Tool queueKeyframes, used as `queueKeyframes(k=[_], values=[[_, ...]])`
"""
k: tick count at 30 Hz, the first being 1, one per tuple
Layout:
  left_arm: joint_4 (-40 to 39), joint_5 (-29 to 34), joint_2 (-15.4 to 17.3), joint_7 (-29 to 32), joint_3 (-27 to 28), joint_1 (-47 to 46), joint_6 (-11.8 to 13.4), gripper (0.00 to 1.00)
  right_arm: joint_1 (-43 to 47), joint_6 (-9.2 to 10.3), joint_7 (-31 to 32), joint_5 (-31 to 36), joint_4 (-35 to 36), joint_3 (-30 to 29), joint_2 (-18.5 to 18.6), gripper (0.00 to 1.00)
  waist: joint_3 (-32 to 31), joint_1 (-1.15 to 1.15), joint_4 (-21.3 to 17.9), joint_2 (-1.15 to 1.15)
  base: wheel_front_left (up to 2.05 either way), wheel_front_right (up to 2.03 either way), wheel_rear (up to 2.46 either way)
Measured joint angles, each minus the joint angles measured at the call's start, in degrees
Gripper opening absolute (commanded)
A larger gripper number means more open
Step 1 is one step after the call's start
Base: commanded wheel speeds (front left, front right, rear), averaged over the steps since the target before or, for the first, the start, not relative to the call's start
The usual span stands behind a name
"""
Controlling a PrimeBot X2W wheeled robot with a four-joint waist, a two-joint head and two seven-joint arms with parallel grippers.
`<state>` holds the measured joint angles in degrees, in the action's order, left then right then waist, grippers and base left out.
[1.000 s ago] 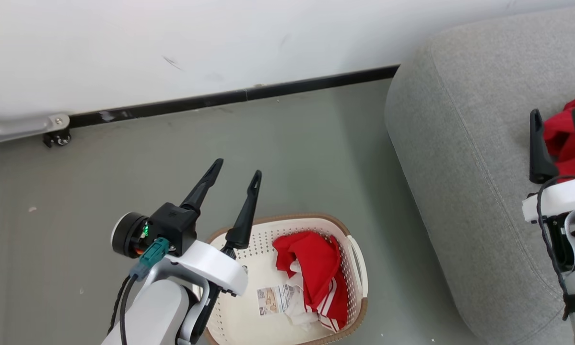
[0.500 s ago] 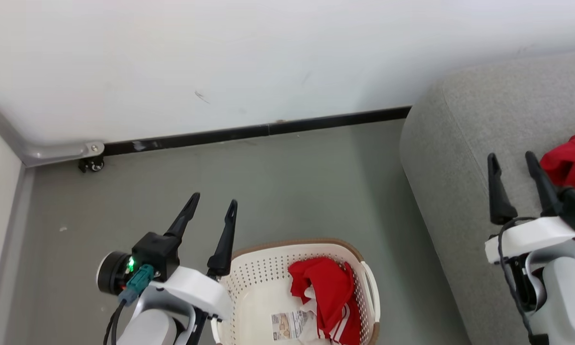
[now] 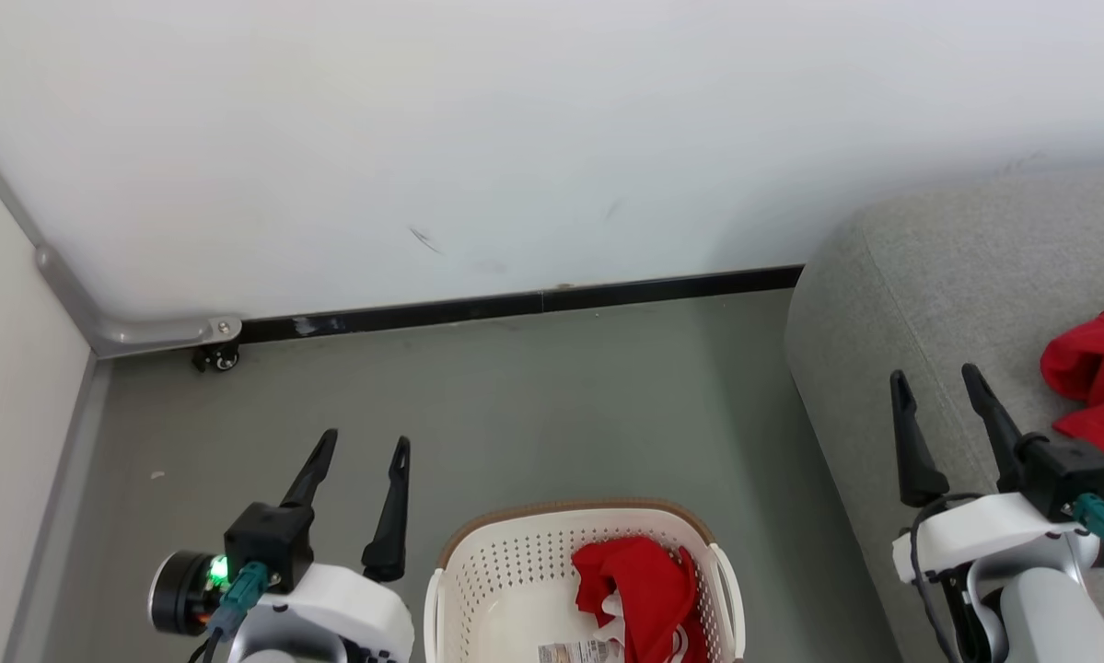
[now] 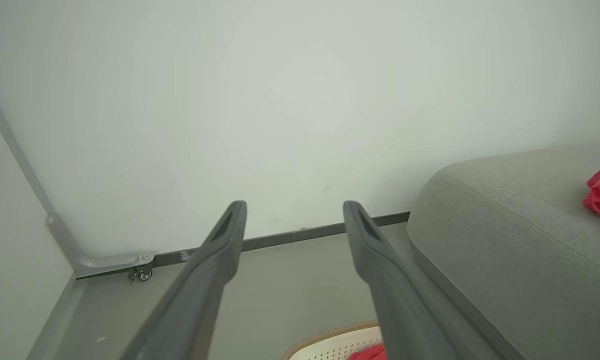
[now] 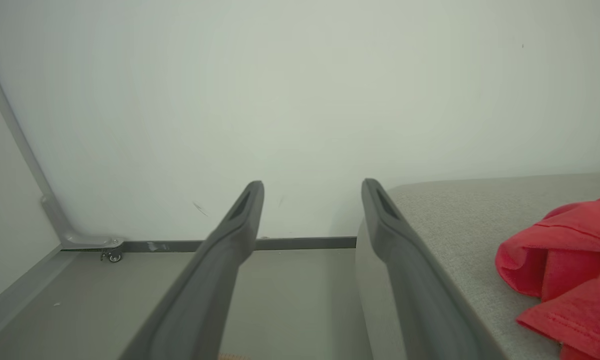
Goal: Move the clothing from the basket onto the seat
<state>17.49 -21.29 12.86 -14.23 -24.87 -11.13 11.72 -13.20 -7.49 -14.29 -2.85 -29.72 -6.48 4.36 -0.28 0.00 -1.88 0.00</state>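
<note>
Head view: the basket [image 3: 493, 589] holds bunched red clothing [image 3: 639, 585].

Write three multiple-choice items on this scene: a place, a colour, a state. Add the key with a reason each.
1. Where does the basket stand? A on a shelf; B on the floor; C on a table.
2. What colour is the garment on the sofa? A blue; B red; C white.
3. How is the right tool? A open, empty; B shut on cloth; C shut, empty.
Key: 1 B, it sits on grey floor beside the sofa; 2 B, red fabric lies there; 3 A, jaws apart, nothing between.
</note>
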Motion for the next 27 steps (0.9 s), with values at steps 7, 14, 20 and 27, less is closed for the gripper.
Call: queueKeyframes(k=[7, 14, 20, 27], values=[[0.0, 0.3, 0.4, 0.0, 1.7, 3.2, 1.9, 1.0, 4.0, 0.0, 0.0, 0.9, 2.9, 1.0, -1.4, 1.0, -1.9, 0.0, 0.5, 0.0, 0.0, 0.0, 0.0], [-0.1, 0.7, 0.8, 0.0, 2.7, 5.2, 3.2, 1.0, 7.4, 0.0, 0.2, 1.6, 5.1, 1.5, -1.7, 1.0, -3.2, 0.0, 0.6, 0.0, 0.0, 0.0, 0.0], [-0.1, 0.9, 0.9, 0.0, 3.4, 6.8, 4.0, 1.0, 9.8, 0.0, 1.3, 1.9, 6.6, 1.7, -1.7, 1.0, -3.9, 0.0, 0.2, 0.0, 0.0, 0.0, 0.0], [-1.2, 1.3, 0.8, 0.0, 4.4, 7.9, 5.0, 1.0, 12.5, 0.0, 2.3, 0.2, 8.0, 3.1, -1.8, 1.0, -4.2, 0.0, -0.4, 0.0, 0.0, 0.0, 0.0]])
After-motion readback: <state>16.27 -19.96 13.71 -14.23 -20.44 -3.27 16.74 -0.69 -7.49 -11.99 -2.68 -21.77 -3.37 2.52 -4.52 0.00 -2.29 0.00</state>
